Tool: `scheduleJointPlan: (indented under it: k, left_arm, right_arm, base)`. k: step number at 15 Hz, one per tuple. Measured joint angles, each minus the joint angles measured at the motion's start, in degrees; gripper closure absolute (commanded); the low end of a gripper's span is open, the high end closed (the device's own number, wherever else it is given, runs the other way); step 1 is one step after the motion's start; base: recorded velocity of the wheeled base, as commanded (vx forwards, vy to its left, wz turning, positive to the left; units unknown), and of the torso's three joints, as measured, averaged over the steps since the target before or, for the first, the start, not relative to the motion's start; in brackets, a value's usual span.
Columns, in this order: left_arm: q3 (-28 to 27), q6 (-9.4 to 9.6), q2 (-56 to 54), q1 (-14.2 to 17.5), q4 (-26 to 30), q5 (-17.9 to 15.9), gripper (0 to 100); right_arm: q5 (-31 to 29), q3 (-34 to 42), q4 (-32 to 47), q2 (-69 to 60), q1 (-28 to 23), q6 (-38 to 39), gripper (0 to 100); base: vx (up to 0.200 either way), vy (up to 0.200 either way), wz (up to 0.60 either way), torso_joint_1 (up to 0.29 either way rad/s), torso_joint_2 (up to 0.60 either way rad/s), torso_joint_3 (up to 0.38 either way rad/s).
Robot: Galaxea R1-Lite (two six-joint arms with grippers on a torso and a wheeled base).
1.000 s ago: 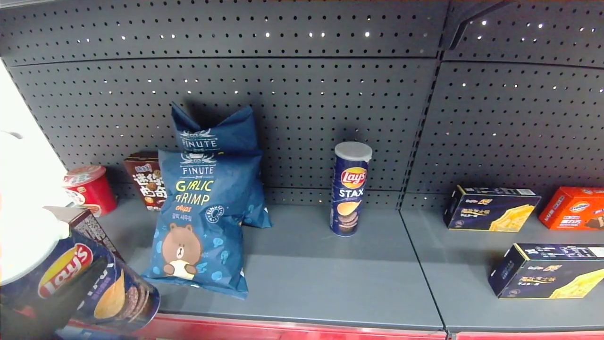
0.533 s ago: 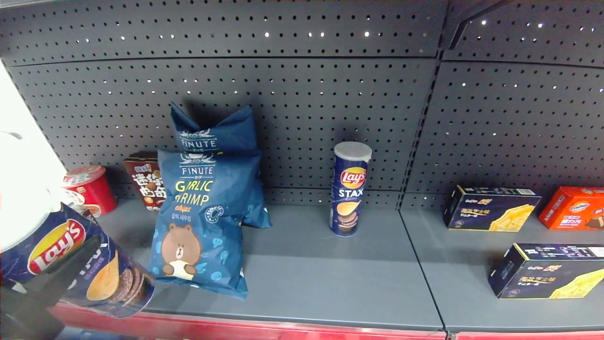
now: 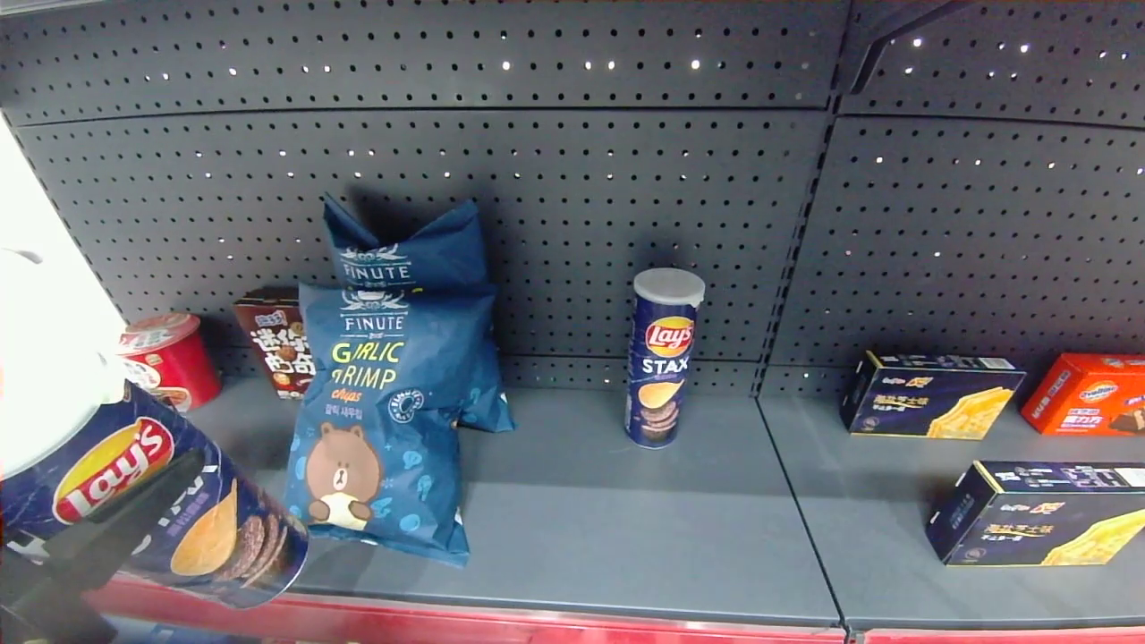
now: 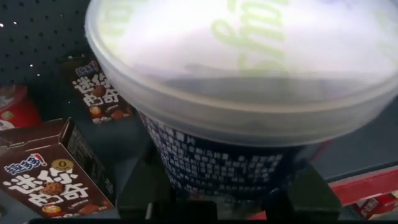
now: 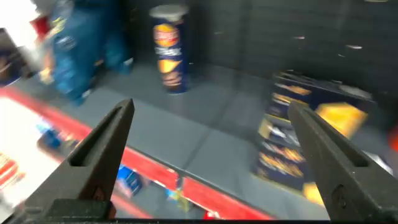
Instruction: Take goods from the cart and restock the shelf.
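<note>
Holding a chip can tight, the left claw had lifted it up and a bit left, then back. The can hung tilted at the front edge of the shelf, not set down yet. It now hid the brown box behind it, and its lid end was cut off. Past the blue bags stood a second can, with free room beside it. The right claw was spread wide, holding nothing, facing the dark boxes.
</note>
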Motion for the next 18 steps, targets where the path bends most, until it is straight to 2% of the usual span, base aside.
scheduleJointPlan:
  k: [4,6,8,13,18]
  left_arm:
    - [-7.41,0.00,-0.34,-0.32,16.20,0.01,100]
    - [-13.15,-0.05,-0.91,-0.48,26.97,-0.35,100]
    - [-17.55,-0.16,-1.44,-0.59,33.59,-1.45,100]
    - [-19.55,-0.44,-2.24,-0.65,35.06,-1.88,100]
    - [-19.41,-1.01,-3.40,-1.19,35.00,-2.73,100]
  right_arm:
    - [0.77,-3.61,-4.77,14.37,5.24,-0.85,0]
    - [0.79,-6.62,-6.36,21.22,8.02,-1.23,0]
    - [0.91,-10.62,-6.91,26.62,10.45,-1.54,0]
    - [5.62,-16.21,-10.74,39.47,11.93,-4.53,0]
    - [20.24,-16.68,-20.50,49.62,7.41,-9.67,0]
  base:
    - [0.000,0.000,0.00,0.000,0.00,0.000]
    - [0.000,0.000,0.00,0.000,0.00,0.000]
    - [0.000,0.000,0.00,0.000,0.00,0.000]
    - [0.000,0.000,0.00,0.000,0.00,0.000]
    - [0.000,0.000,0.00,0.000,0.00,0.000]
